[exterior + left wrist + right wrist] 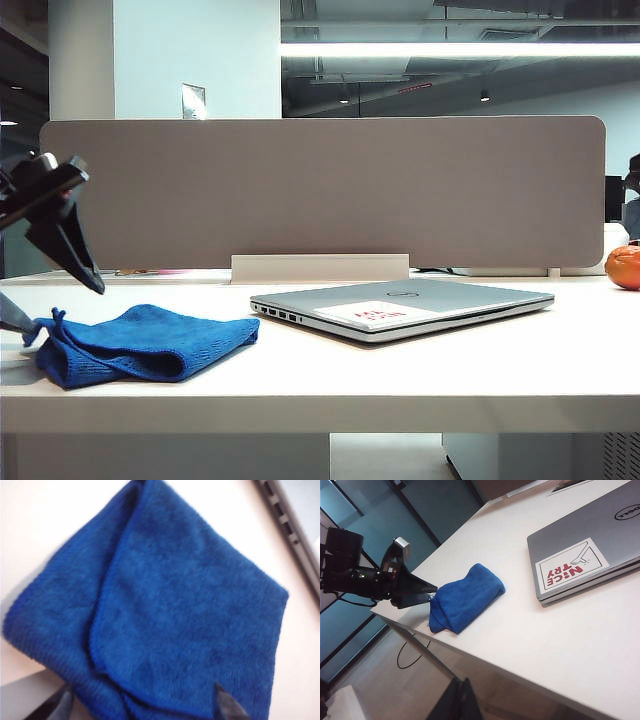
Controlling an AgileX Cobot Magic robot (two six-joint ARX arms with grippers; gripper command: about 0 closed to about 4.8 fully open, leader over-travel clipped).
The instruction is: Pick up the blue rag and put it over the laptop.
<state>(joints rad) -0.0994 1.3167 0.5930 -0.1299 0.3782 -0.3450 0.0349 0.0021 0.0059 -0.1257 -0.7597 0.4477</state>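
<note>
The blue rag point(140, 345) lies folded and crumpled on the left part of the white table, apart from the closed silver-grey laptop point(400, 305) to its right. My left gripper point(60, 312) is at the rag's left end, open, one finger above it and one low beside it. In the left wrist view the rag point(170, 610) fills the frame and the gripper point(145, 707) straddles its near edge, fingertips point(227, 705) wide apart. The right wrist view shows the rag point(465, 597), the laptop point(590, 555) with its red-print sticker, and the left gripper point(434, 591). My right gripper point(462, 700) is shut, off the table's front edge above the floor.
A grey partition panel point(320, 190) runs along the table's back. An orange fruit point(625, 265) sits at the far right. The table's left edge point(400, 622) is close to the rag. The laptop's port side point(295, 535) faces the rag.
</note>
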